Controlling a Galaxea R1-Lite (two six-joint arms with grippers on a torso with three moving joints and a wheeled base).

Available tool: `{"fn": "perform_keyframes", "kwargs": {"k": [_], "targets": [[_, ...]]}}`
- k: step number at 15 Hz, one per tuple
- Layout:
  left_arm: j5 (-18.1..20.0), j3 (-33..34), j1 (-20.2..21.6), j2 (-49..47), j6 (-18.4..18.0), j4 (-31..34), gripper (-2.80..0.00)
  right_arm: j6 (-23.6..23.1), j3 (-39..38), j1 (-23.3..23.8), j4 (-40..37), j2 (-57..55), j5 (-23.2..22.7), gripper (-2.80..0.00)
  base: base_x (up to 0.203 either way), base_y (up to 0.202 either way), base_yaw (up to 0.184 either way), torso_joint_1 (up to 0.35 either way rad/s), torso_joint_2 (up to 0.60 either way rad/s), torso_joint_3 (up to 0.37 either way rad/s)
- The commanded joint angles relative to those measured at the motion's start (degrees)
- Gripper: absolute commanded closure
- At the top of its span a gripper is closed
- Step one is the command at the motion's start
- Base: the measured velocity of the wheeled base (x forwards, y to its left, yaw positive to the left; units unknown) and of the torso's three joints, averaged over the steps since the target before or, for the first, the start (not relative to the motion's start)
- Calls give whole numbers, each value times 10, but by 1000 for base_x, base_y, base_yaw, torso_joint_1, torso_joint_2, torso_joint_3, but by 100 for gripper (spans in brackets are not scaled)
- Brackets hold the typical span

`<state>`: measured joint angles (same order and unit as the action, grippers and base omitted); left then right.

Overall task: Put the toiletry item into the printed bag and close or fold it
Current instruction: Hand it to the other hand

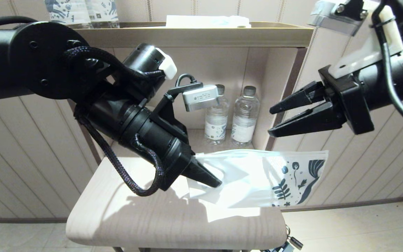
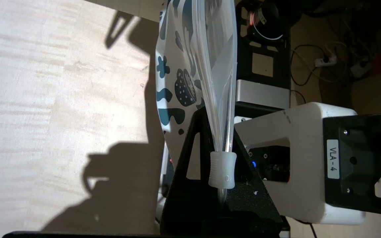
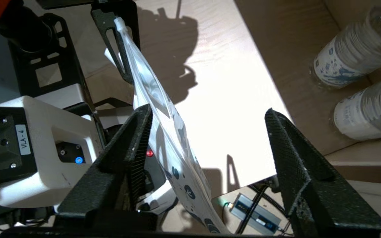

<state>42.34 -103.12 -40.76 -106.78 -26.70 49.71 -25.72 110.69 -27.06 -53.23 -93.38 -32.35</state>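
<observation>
The printed bag (image 1: pixel 257 178) hangs above the table (image 1: pixel 145 217), gripped at its strip-edge corner by the clenched left gripper (image 1: pixel 212 181). Its contents cannot be discerned. The right gripper (image 1: pixel 275 120) hovers above the bag, jaws spread and empty. The left wrist view shows a white slider (image 2: pixel 223 170) on the strip, between the fingers.

The printed bag (image 1: pixel 257 178) is frosty white with dark blue-teal leaves and flowers at one end; both grippers are plain black.
</observation>
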Motion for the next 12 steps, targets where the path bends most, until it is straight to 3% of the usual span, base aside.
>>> {"fn": "perform_keyframes", "kwargs": {"k": [1, 4, 7, 10, 12], "targets": [[6, 0, 0, 7, -1, 5, 0, -7, 1, -8, 1, -18, -11, -280, 0, 0, 0, 0, 0, 0], [24, -2, 0, 6, -4, 4, 0, -4, 0, -21, 22, -65, -115, -280, 0, 0, 0, 0, 0, 0], [39, -9, 2, 0, -2, 2, 0, 22, 0, -24, 67, -77, -126, -280, 0, 0, 0, 0, 0, 0], [51, -16, 8, -2, -3, 7, 0, 34, -13, -24, 74, -76, -189, -280, 0, 0, 0, 0, 0, 0], [49, -16, 11, -5, -4, 7, 0, 29, -22, -24, 74, -68, -200, -280, 0, 0, 0, 0, 0, 0]]}}
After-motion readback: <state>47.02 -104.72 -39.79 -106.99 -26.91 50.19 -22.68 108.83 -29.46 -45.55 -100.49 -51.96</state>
